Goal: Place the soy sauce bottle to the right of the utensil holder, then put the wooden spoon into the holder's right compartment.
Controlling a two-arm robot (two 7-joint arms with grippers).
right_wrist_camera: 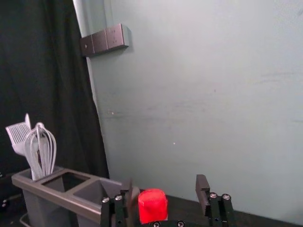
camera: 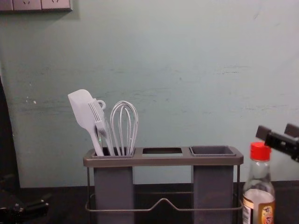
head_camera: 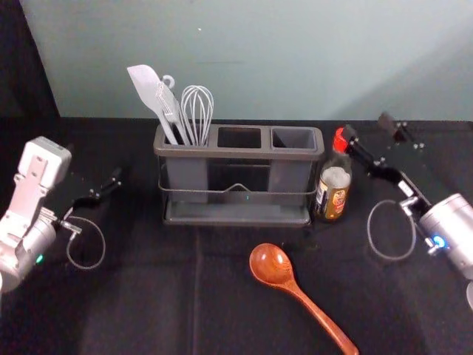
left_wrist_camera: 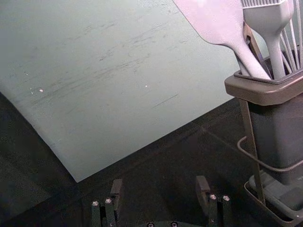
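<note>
In the head view, my right gripper (head_camera: 367, 127) is open at the cap of the soy sauce bottle (head_camera: 335, 189), which stands upright at the utensil holder's (head_camera: 236, 153) right end. Through the right wrist view, the red bottle cap (right_wrist_camera: 153, 206) appears low between the spread fingers of my right gripper (right_wrist_camera: 164, 189), nearer one finger; contact cannot be made out. The wooden spoon (head_camera: 272, 264) lies in front of the holder, handle toward the front right. My left gripper (head_camera: 94, 198) is left of the holder, and the left wrist view has this gripper (left_wrist_camera: 160, 185) open with nothing between its fingers.
A spatula (camera: 83, 109), a small brush-like tool and a whisk (camera: 124, 122) stand in the holder's left compartment. The middle and right compartments are empty. Behind the holder rises a pale wall (head_camera: 259, 59), with a switch panel (right_wrist_camera: 107, 39) on it.
</note>
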